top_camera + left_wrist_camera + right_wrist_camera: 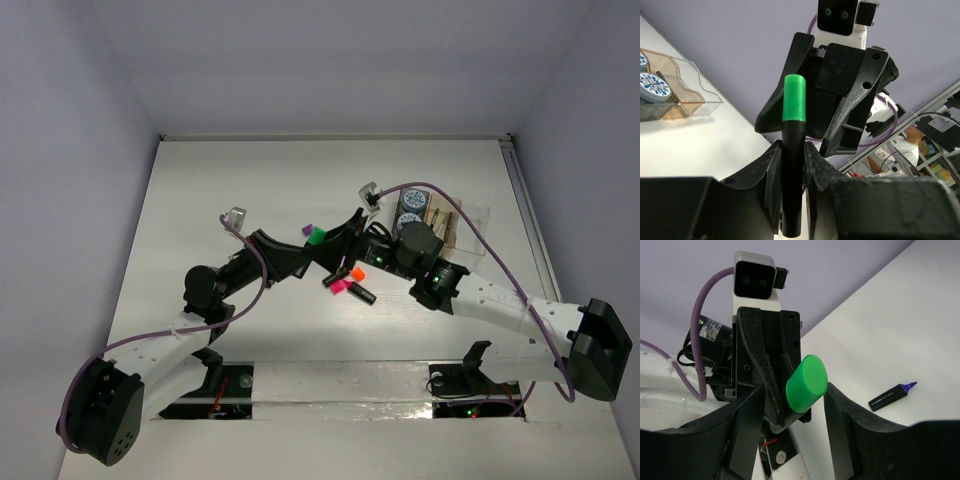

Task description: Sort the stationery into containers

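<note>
Nearest the arm bases, a small cluster of loose highlighters (347, 283) lies on the white table (250, 190), orange and pink caps showing, the black bodies touching or just beside one another. Right wrist view: one more black marker (892, 396), uncapped, purple tip bare, lies flat on the table, well apart from the fingers. Above mid-table the two grippers meet head-on. Left gripper (792, 150) is clamped narrow on the black body of the green-capped highlighter (792, 170), held upright between its fingers, with the green cap (794, 98) standing clear above them. Right gripper (794, 402) has its jaws parted, one either side of the green cap, a gap showing on both sides; nothing gripped. A small purple piece (308, 231) shows just beyond the green cap; cannot tell whether it rests on the table. Farthest, to the right, is the clear box (460, 215) with its tan insert, two round blue-and-white pieces (410, 205) inside.
</note>
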`<state>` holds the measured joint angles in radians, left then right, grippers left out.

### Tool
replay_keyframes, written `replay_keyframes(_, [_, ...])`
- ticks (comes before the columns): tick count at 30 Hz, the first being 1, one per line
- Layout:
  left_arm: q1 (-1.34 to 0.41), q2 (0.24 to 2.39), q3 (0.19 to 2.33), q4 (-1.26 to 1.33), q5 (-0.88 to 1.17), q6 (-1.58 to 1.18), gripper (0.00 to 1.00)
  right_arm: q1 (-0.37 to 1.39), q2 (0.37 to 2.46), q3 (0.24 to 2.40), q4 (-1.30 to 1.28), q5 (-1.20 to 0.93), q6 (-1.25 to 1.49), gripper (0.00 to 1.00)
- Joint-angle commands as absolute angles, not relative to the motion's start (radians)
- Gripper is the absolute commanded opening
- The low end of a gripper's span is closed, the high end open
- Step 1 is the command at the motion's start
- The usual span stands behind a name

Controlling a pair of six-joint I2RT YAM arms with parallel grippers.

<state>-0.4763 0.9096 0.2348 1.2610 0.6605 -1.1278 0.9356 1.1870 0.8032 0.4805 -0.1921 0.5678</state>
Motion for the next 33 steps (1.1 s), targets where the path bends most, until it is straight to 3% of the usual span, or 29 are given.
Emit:
replay_keyframes(1, [-0.483,0.911,0.227,1.342,0.678,-1.121,0.00,0.927,1.184,0.833,0.554,-0.192,0.577,0.57])
replay_keyframes(3, [-0.483,0.910,0.229,1.341,0.678,-1.118,0.00,0.917,1.181,0.827,0.558,-0.187,0.586,0.58])
replay_keyframes(8, [-0.492,0.913,0.235,1.336,0.683,-1.114,0.00,0.908,1.152,0.801,0.595,-0.152,0.610,0.50])
replay_keyframes(9, [-0.492,0.913,0.235,1.338,0.684,-1.112,0.00,0.908,1.154,0.802,0.595,-0.153,0.612,0.40])
replay_keyframes(14, [-0.492,0.907,0.247,1.319,0.689,-1.103,0.00,0.908,1.170,0.813,0.588,-0.175,0.621,0.26])
replay_keyframes(21, [-0.492,0.907,0.261,1.304,0.680,-1.089,0.00,0.908,1.198,0.836,0.543,-0.206,0.624,0.46])
replay_keyframes(24, [-0.492,0.913,0.270,1.304,0.681,-1.088,0.00,0.908,1.204,0.841,0.534,-0.216,0.624,0.46])
replay_keyframes(29, [-0.492,0.922,0.281,1.316,0.678,-1.091,0.00,0.908,1.200,0.838,0.526,-0.203,0.621,0.25])
replay_keyframes(30, [-0.492,0.920,0.279,1.316,0.677,-1.091,0.00,0.908,1.197,0.839,0.522,-0.199,0.621,0.17])
replay_keyframes(33, [-0.492,0.910,0.276,1.321,0.670,-1.092,0.00,0.908,1.190,0.838,0.517,-0.189,0.621,0.12])
